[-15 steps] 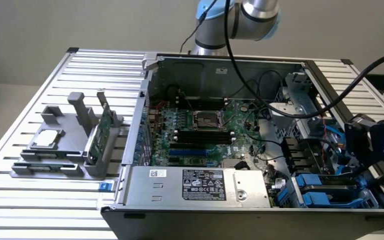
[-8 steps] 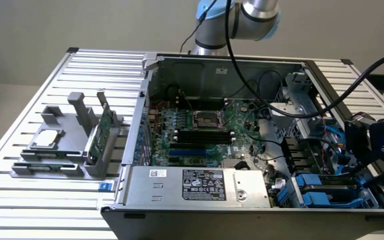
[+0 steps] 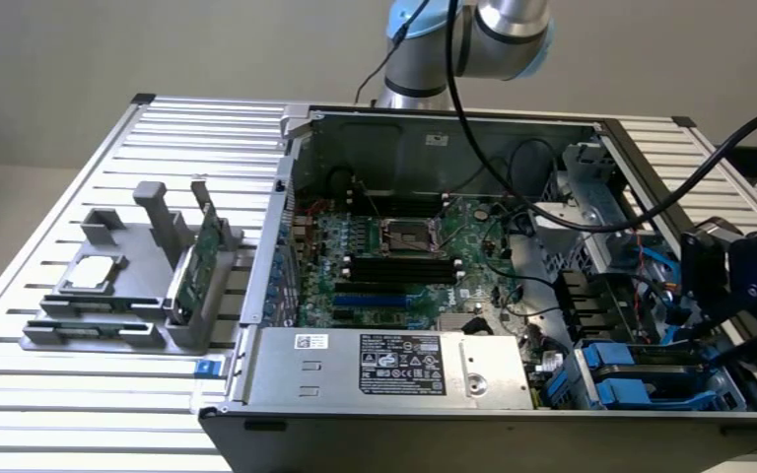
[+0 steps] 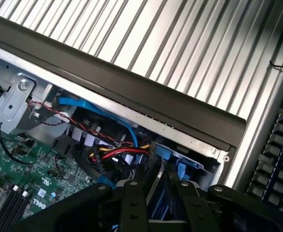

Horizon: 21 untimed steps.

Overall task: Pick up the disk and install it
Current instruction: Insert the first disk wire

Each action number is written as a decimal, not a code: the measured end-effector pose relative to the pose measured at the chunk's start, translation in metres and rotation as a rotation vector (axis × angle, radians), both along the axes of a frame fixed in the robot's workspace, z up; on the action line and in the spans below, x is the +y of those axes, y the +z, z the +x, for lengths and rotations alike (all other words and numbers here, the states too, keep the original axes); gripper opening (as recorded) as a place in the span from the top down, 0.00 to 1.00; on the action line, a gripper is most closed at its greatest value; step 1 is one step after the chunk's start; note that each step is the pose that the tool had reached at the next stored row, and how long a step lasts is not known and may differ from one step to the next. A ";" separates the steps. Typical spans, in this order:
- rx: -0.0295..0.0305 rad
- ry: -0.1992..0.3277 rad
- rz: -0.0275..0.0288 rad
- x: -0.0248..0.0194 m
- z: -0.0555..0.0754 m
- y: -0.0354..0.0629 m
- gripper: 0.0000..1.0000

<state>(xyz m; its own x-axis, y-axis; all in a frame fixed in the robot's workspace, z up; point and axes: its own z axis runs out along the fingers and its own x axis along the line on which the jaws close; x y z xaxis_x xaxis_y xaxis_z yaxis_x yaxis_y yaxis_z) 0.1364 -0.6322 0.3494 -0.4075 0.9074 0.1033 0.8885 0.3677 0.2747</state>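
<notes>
- Open PC case (image 3: 287, 197) lies on its side on the ribbed metal worktop (image 3: 181, 128), filling the centre and right of the exterior view.
- Inside the case: green motherboard (image 3: 392, 246) in the middle, grey power supply box (image 3: 392, 365) w/ label along the lower edge, blue drive bays (image 3: 635, 379) at lower right.
- Arm comes in from top centre. The end effector (image 3: 714, 296) hangs at the right edge of the frame, just above the drive bays.
- Wrist view: end effector (image 4: 156, 187) is closed on the disk (image 4: 156, 178). One black finger (image 4: 131, 203) sits each side of it.
- Disk shows edge-on as a thin silver strip w/ blue plastic beside it, pointing down into the bay area next to the case's dark rim.
- Can't tell how far into the bay the disk is; it's partly hidden by the fingers.
- Near the disk in the wrist view: a red/yellow/black cable bundle (image 4: 117, 153) and a blue cable (image 4: 102, 108) running along the case wall.
- Grey holder (image 3: 103, 330) sits on the worktop at mid-left of the exterior view, well apart from the end effector.
- Holder carries a small silver chip (image 3: 94, 276) lying flat and a green card (image 3: 192, 266) standing on edge.
</notes>
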 end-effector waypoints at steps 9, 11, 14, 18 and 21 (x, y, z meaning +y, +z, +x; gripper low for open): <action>0.0089 -0.101 0.0045 0.0000 0.000 -0.0044 0.70; 0.0096 -0.122 0.0077 0.0000 0.000 -0.0055 0.70; 0.0104 -0.153 0.0144 0.0000 0.000 -0.0072 0.70; 0.0116 -0.177 0.0295 0.0000 0.000 -0.0088 0.70; 0.0128 -0.196 0.0383 0.0000 0.000 -0.0098 0.70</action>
<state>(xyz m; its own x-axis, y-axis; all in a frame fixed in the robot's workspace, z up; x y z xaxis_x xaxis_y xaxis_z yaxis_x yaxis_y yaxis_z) 0.1362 -0.6322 0.3396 -0.2219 0.9645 0.1434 0.9455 0.1769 0.2733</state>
